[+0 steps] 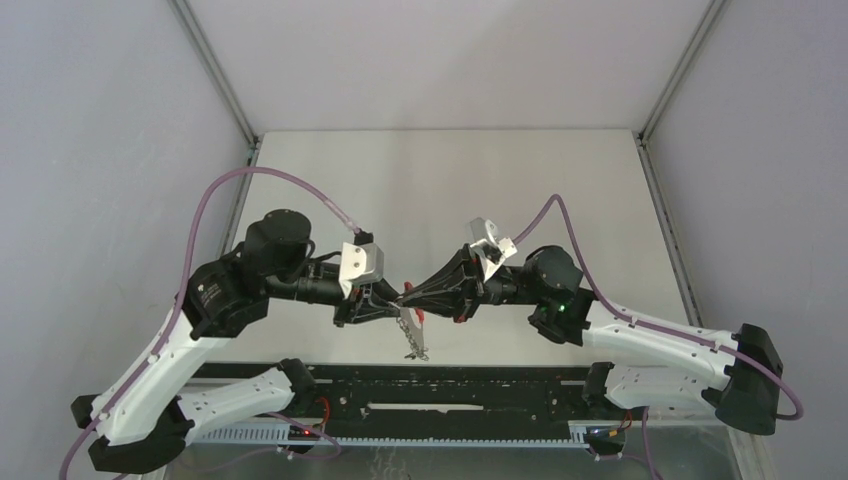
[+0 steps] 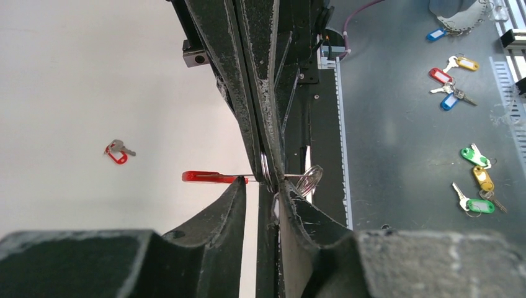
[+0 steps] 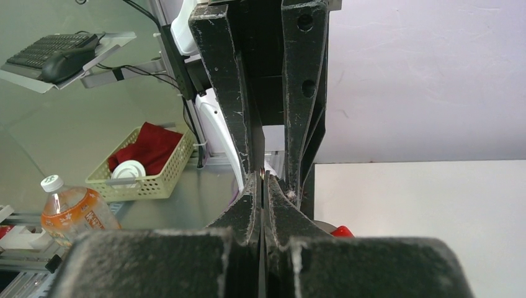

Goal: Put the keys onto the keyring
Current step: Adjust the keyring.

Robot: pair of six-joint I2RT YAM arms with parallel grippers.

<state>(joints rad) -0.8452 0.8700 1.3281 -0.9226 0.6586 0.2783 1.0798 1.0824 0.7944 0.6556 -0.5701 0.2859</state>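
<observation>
Both grippers meet tip to tip above the table's near middle. My right gripper (image 1: 410, 292) (image 3: 263, 178) is shut on the thin metal keyring (image 2: 265, 169), which shows pinched edge-on between its fingers in the left wrist view. The red strap (image 2: 208, 177) (image 1: 420, 316) sticks out sideways from the ring. My left gripper (image 1: 398, 302) (image 2: 260, 185) faces it with its jaws a little apart, their tips on either side of the right fingertips. A silvery wire loop (image 2: 309, 179) lies against its right finger. The keys (image 1: 412, 338) dangle on their chain below the two tips.
A small key with a red tag (image 2: 116, 151) lies alone on the white table. Several tagged keys (image 2: 456, 77) (image 2: 477, 180) are scattered on the grey surface beyond the black rail (image 1: 420, 400) at the near edge. A basket (image 3: 146, 164) and a bottle (image 3: 74, 208) stand off the table.
</observation>
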